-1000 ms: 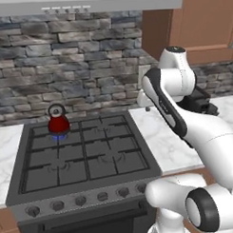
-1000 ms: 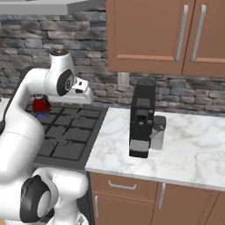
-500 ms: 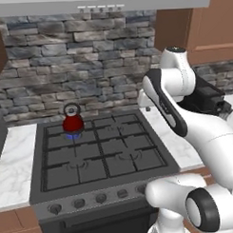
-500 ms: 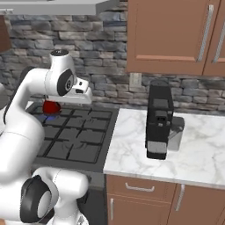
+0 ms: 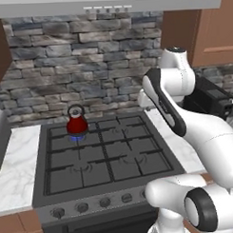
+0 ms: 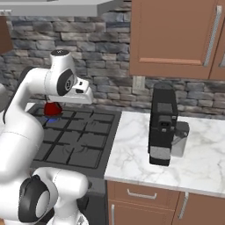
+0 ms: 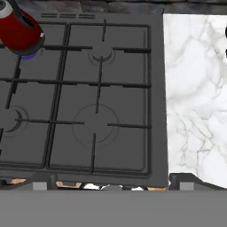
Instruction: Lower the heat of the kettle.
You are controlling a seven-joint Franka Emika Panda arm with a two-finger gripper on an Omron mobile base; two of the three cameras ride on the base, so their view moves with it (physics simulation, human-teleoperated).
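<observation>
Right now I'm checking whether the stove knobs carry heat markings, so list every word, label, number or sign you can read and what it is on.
None can be read.
Stove knobs: plain dark rounds, no markings resolved at this size.
Kettle: plain red body, no label.
Coffee machine: black, with a grey panel, no text legible.
Range hood: a row of small pale buttons, unlabelled as far as I can tell.

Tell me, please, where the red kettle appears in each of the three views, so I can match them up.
Left base view: the kettle stands on the stove's back left burner, left of centre.
Right base view: it shows at the left, partly behind the arm.
Hand view: top left corner.
Shared landmark: the stove grates.
</observation>
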